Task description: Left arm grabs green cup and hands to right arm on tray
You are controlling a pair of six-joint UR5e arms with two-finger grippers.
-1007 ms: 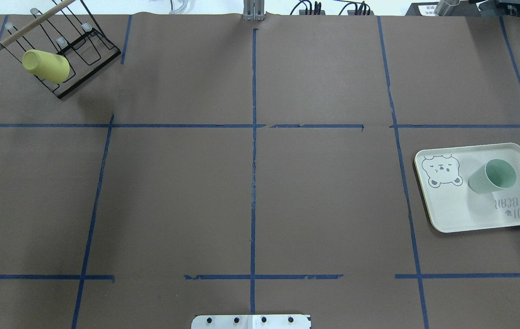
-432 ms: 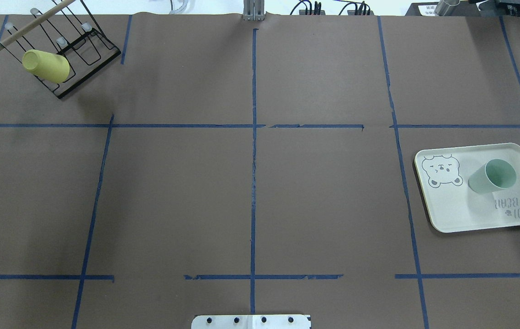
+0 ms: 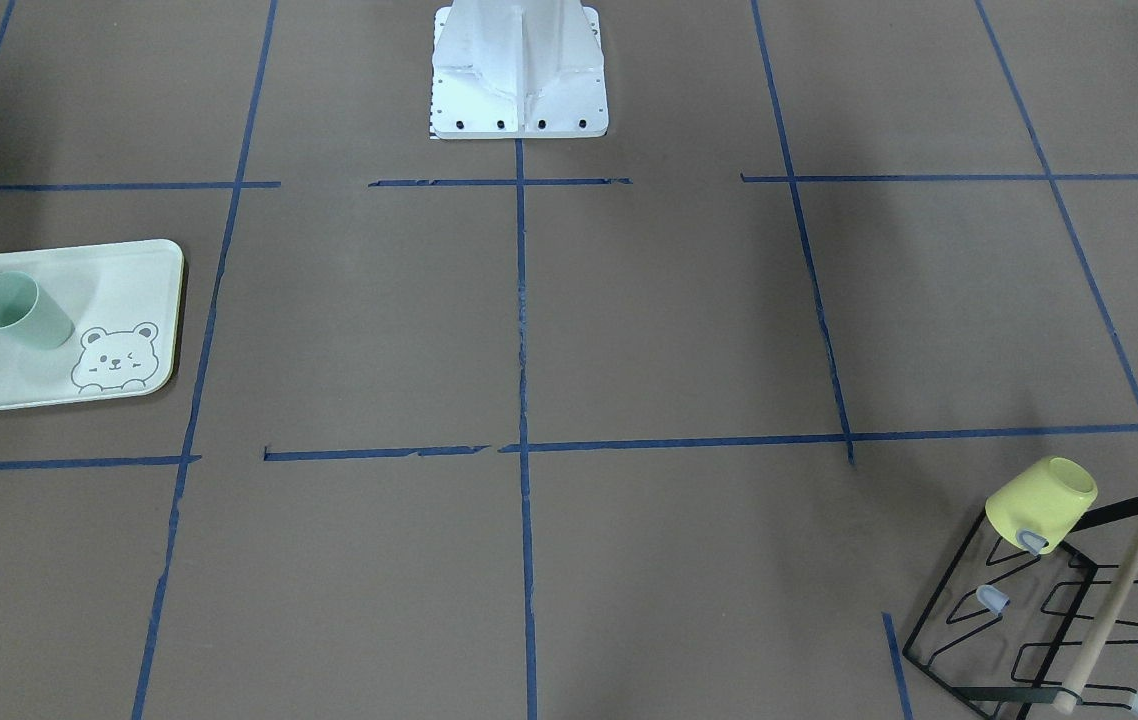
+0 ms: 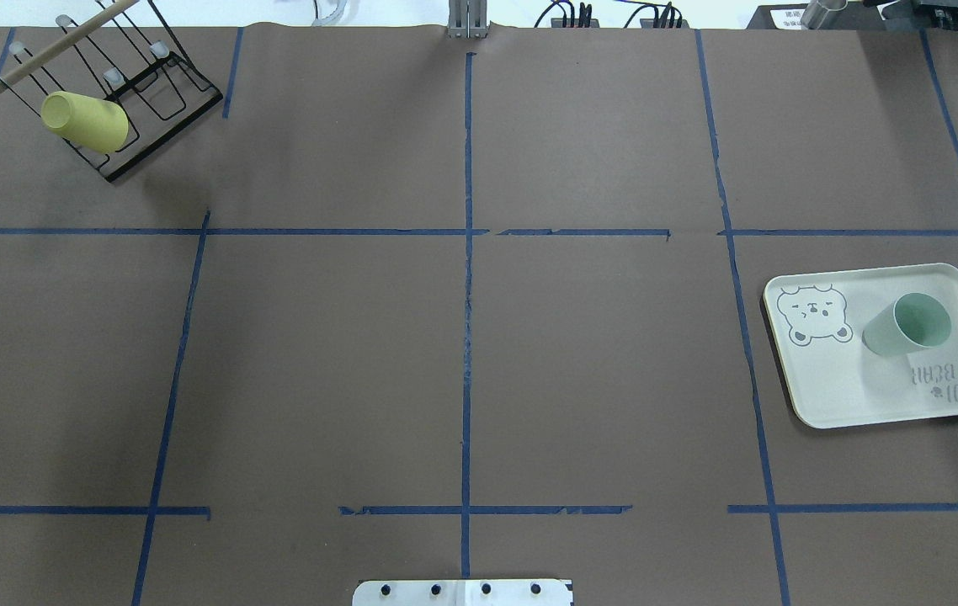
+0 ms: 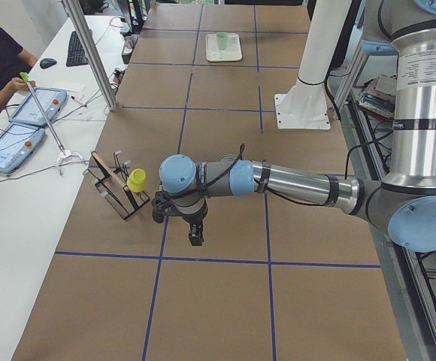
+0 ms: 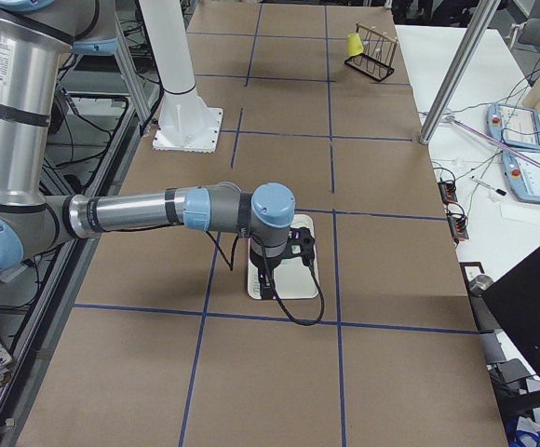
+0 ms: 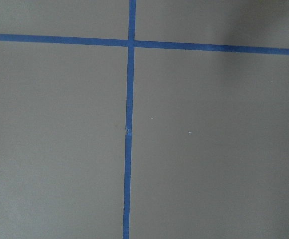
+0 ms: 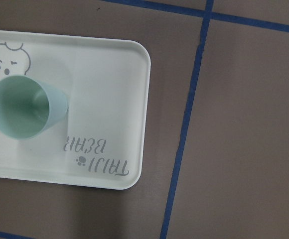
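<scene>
Overhead exterior: you've got the green cup [image 4: 907,325] standing upright on the tray [image 4: 845,391], just beside its bear drawing [image 4: 816,314]. The right tool [image 6: 302,251] hangs above the tray. The left tool [image 5: 196,238] is well apart from the tray, over bare worktop [image 4: 462,353]. Open or closed: can't tell for either (side views only). The yellow cup [image 4: 85,122] sits on the wire rack [image 4: 163,97], far from the tray.

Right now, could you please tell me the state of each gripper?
Left gripper: cannot be told; it shows only in a side view.
Right gripper: cannot be told either.
</scene>
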